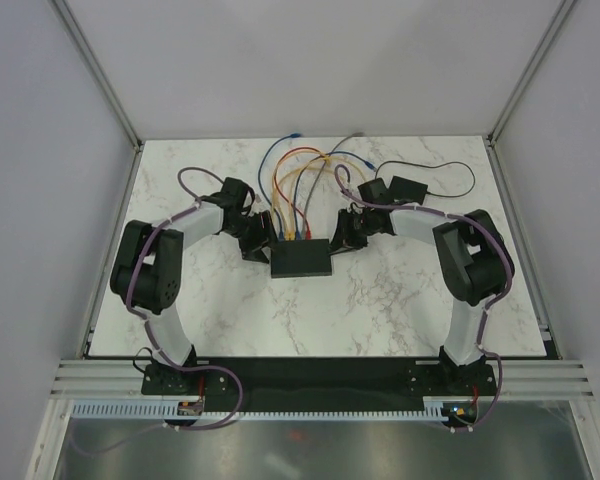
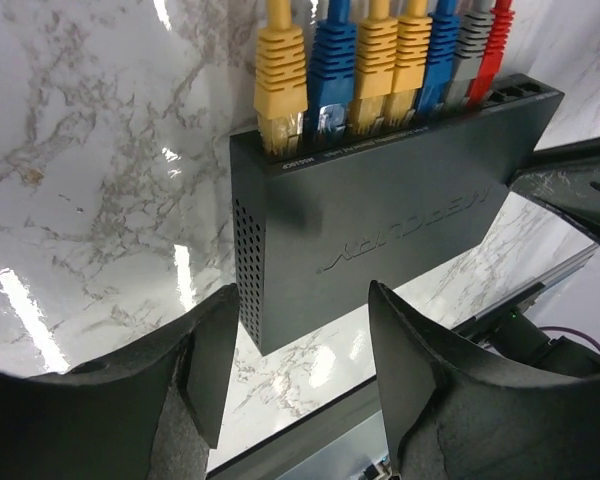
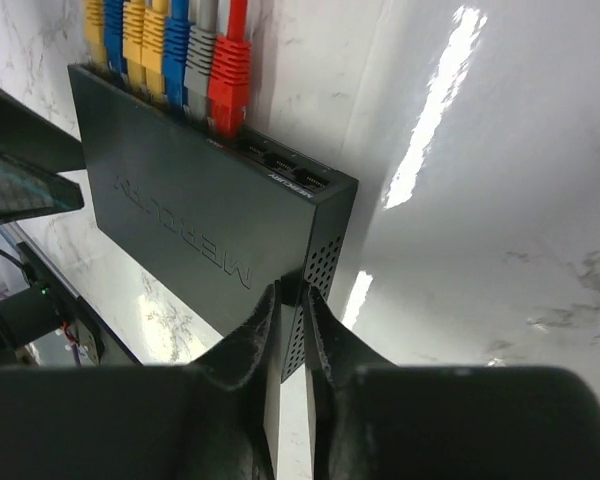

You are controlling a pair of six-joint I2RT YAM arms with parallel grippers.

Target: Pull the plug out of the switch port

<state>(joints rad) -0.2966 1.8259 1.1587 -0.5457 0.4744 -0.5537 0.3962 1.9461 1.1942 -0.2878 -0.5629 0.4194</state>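
The switch point(image 1: 301, 258) is a flat black box lying at mid-table, its port row on the far edge. Several plugs sit in that row: yellow point(image 2: 280, 85), blue point(image 2: 332, 70), two more yellow, blue, grey point(image 3: 200, 70) and red point(image 3: 230, 85). Empty ports point(image 3: 285, 168) lie past the red one. My left gripper point(image 2: 302, 295) is open at the switch's left end, with the near left corner point(image 2: 265, 335) just beyond its fingertips. My right gripper point(image 3: 290, 292) is shut at the middle of the switch's right end.
Coloured cables point(image 1: 298, 175) loop from the plugs toward the back of the marble table point(image 1: 380, 310). A small black adapter block point(image 1: 408, 187) with a thin black cord lies at the back right. Grey walls enclose three sides.
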